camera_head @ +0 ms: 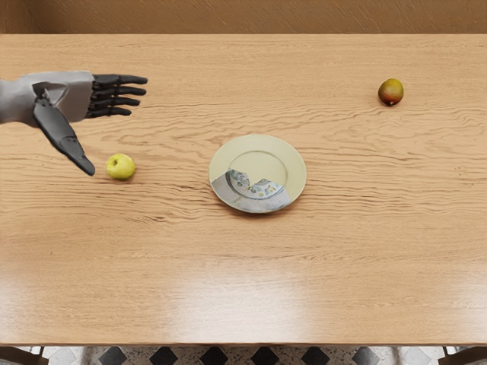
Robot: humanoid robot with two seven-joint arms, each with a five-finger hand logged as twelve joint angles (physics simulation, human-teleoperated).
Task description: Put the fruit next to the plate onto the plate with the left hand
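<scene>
Wooden counter [243,266] takes up nearly the whole scene, grain running side to side, with a soft glare patch on the near side of the plate. A brown wall strip [243,15] runs behind the far edge, and a sliver of checkered floor tile [163,356] shows under the near edge

The left arm comes in from the left edge, well to the left of the plate and a bit farther back than it. Left hand [84,103] is spread and holding nothing. The four dark fingers [122,90] are straight, slightly fanned and pointing toward the plate's side. The thumb [68,141] angles down and away from them. Can't tell how high the hand sits over the wood

Plate [292,161] is round and pale cream, with a shiny mirror-like patch in its near-left part. It lies flat at about mid-counter

Yellow-green fruit [120,166] looks like an apple. It sits on the counter left of the plate, roughly level with the plate's centre, with a clear stretch of bare wood between them. Of the two fruits it is the closer one to the plate. The thumb tip ends just beside it on the side away from the plate, with a small gap showing, so no contact

Red-and-yellow fruit [390,92] sits on the counter right of the plate and farther back, well apart from it
</scene>
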